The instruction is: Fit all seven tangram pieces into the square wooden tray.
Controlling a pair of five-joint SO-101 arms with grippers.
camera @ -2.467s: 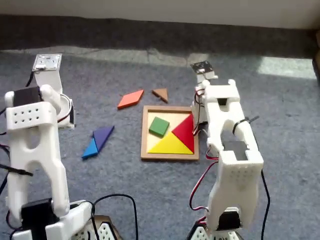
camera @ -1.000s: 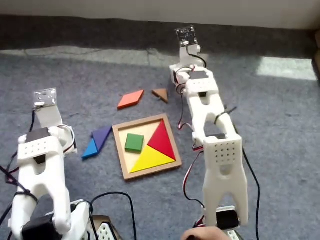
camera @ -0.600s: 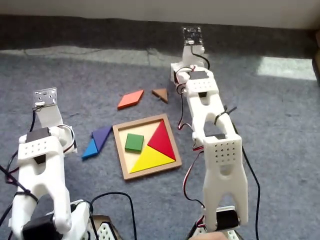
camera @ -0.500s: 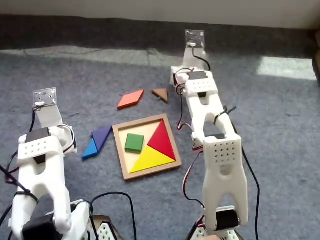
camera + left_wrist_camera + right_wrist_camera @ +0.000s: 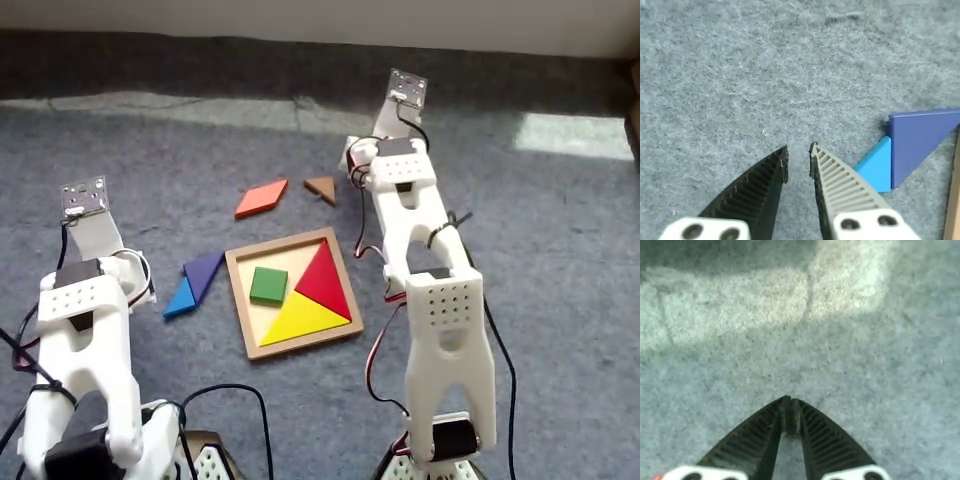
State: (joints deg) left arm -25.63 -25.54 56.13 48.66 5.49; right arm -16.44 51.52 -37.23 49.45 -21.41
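Green square (image 5: 268,285) inside wooden tray (image 5: 240,300)

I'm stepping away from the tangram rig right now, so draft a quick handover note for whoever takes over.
Left jaws: slightly open, empty, over carpet beside the blue triangle.
Right jaws: shut, empty, over bare carpet.
Done: green square, red triangle and yellow triangle lie in the tray.
Left: blue triangle and purple triangle, touching, on the tray's left; orange parallelogram and brown triangle beyond it.

Green square (image 5: 268,285), red triangle (image 5: 325,280), yellow triangle (image 5: 300,320), grey carpet (image 5: 560,250)
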